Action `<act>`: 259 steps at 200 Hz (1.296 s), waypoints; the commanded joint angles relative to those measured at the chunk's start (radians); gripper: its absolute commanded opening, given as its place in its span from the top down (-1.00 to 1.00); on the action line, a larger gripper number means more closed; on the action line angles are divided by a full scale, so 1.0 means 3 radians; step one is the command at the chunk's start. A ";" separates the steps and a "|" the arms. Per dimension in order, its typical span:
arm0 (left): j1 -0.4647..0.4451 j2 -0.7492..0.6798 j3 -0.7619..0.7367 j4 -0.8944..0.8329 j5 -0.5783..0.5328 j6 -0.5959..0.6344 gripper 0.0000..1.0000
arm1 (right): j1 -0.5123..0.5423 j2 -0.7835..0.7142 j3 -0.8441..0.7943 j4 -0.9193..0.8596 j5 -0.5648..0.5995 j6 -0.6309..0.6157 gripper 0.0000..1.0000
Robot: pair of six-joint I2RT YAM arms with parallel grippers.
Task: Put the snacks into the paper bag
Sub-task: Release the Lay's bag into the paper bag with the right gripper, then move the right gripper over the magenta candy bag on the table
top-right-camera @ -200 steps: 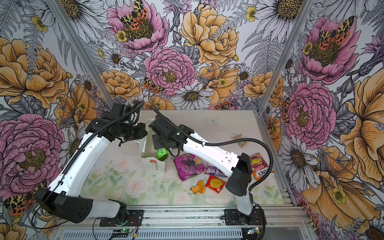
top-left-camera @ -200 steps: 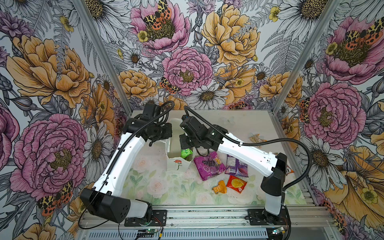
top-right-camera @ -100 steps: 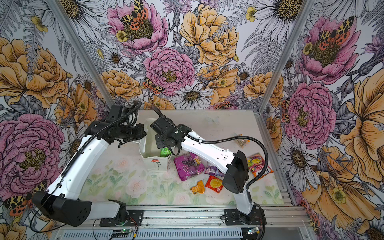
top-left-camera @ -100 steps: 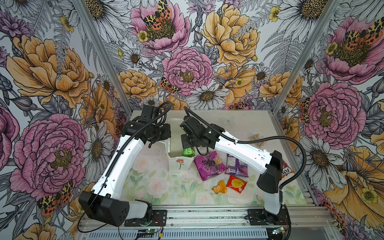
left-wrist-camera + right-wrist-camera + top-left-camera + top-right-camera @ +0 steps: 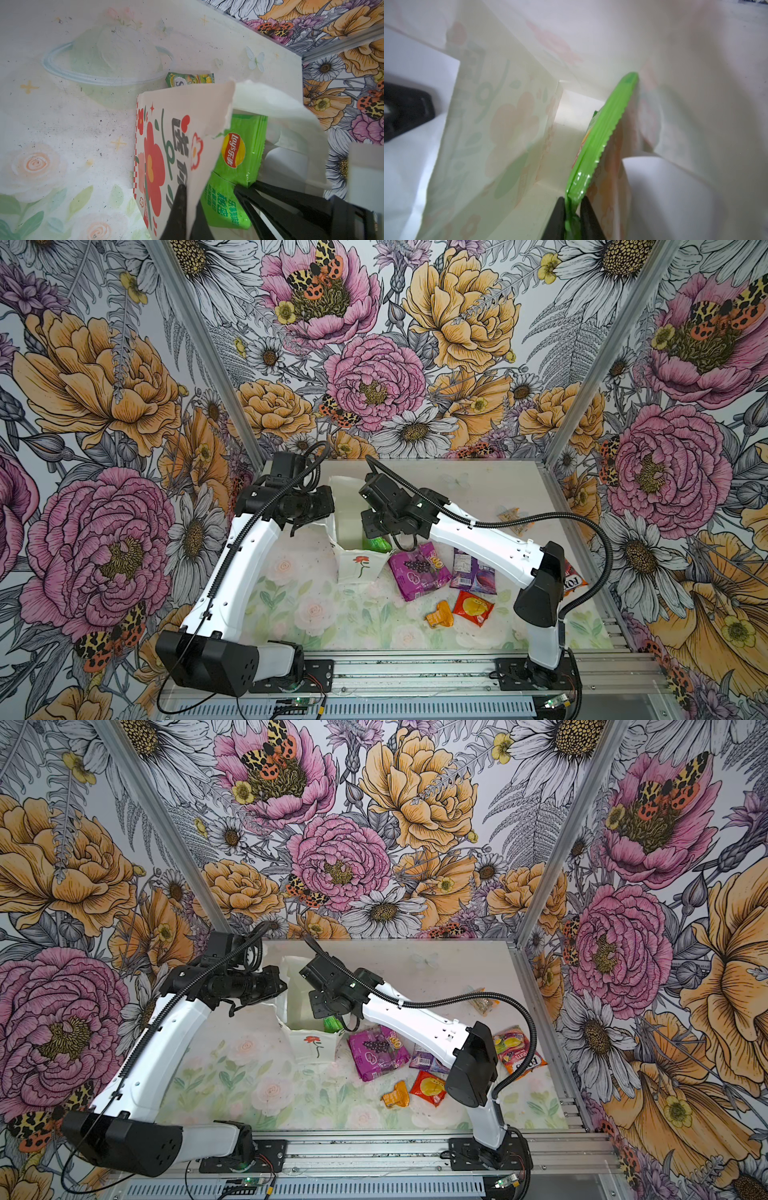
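Observation:
The white paper bag [image 5: 357,568] [image 5: 311,1046] stands upright with a red flower on its front. My left gripper [image 5: 190,195] [image 5: 326,524] is shut on the bag's left wall at the rim. My right gripper [image 5: 574,204] [image 5: 374,531] reaches into the bag's mouth, opening at the top seam of the light-green packet [image 5: 604,133] [image 5: 239,153] [image 5: 332,1023], which hangs inside against a bag wall. Outside lie a magenta grape packet [image 5: 417,570], a purple one [image 5: 473,572], a red-yellow one [image 5: 473,608] and an orange one [image 5: 439,614].
A FOX'S packet [image 5: 517,1050] lies at the right edge, partly under my right arm. A clear packet [image 5: 511,516] sits farther back right. A green-yellow packet [image 5: 190,80] lies to the right of the bag. Metal frame posts and flowered walls close in the table.
My right gripper has moved a little down, carrying the light-green packet farther into the bag's mouth. The left gripper has kept its hold on the bag wall.

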 commanded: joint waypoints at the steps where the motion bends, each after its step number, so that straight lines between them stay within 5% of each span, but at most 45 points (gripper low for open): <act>1: 0.0111 -0.0111 -0.0076 0.0198 0.0177 -0.0062 1.00 | 0.0048 -0.0208 0.0151 0.0002 0.0186 -0.0169 0.46; 75: 0.0293 -0.0227 -0.0208 0.0376 0.0341 -0.0084 1.00 | 0.0106 -0.0816 -0.0016 0.0219 0.0081 -0.0522 0.01; 124: 0.0418 -0.0352 -0.0358 0.0497 0.0414 0.0001 1.00 | -0.0006 -0.1917 -0.1312 0.0699 0.0743 -0.0503 -0.33; 173: 0.0517 -0.0349 -0.0452 0.0616 0.0488 0.0055 1.00 | -0.0550 -0.2614 -0.2721 0.0846 0.0568 0.0045 -0.44; 209: 0.0519 -0.0345 -0.0536 0.0732 0.0504 0.0058 1.00 | -0.1111 -0.2516 -0.3502 0.0994 -0.0179 0.0957 -0.48; 259: 0.0539 -0.0362 -0.0652 0.0791 0.0379 0.0159 1.00 | -0.0860 -0.1808 -0.3560 0.1427 -0.0604 0.1248 -0.52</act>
